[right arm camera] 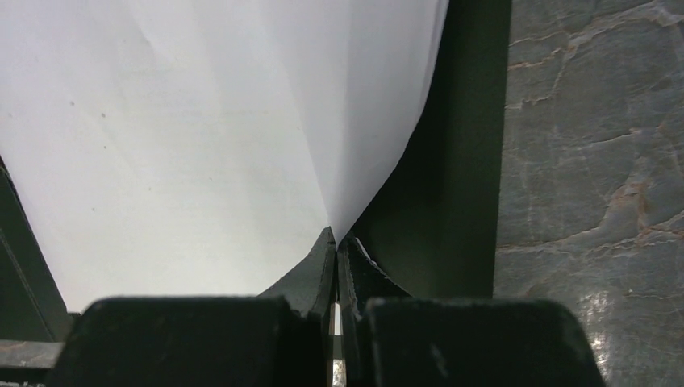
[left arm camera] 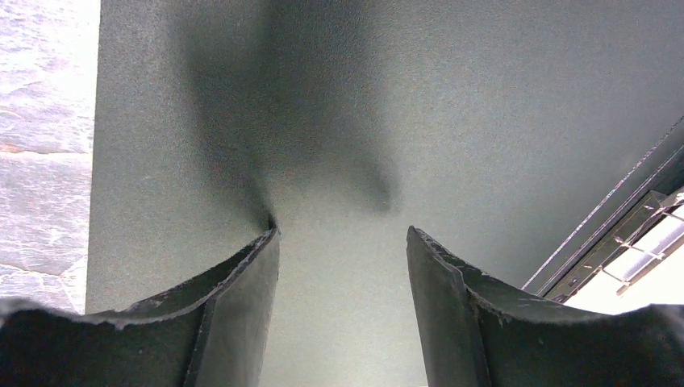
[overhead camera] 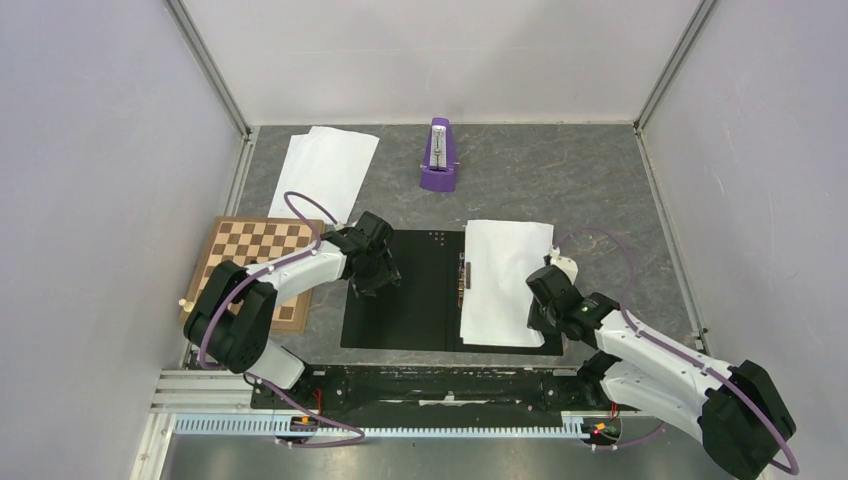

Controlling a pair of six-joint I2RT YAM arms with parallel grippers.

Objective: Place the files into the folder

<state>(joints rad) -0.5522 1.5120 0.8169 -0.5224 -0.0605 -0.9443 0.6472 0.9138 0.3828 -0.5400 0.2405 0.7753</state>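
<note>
The folder (overhead camera: 405,290) lies open, black inside up, with its metal spine clip (overhead camera: 462,275) in the middle. A white sheet (overhead camera: 503,280) lies over its right half. My right gripper (overhead camera: 545,305) is shut on that sheet's near right edge; the right wrist view shows the paper (right arm camera: 202,137) pinched at the gripper (right arm camera: 337,240), over the folder's black edge (right arm camera: 460,161). My left gripper (overhead camera: 372,275) is open and empty, pointing down at the bare left half (left arm camera: 387,97); its fingertips (left arm camera: 256,258) stand just above it. More white sheets (overhead camera: 325,170) lie at the back left.
A brown chessboard (overhead camera: 255,265) lies left of the folder under the left arm, with a small pale piece (overhead camera: 184,301) at its near left edge. A purple metronome (overhead camera: 438,156) stands at the back centre. Grey walls close in both sides.
</note>
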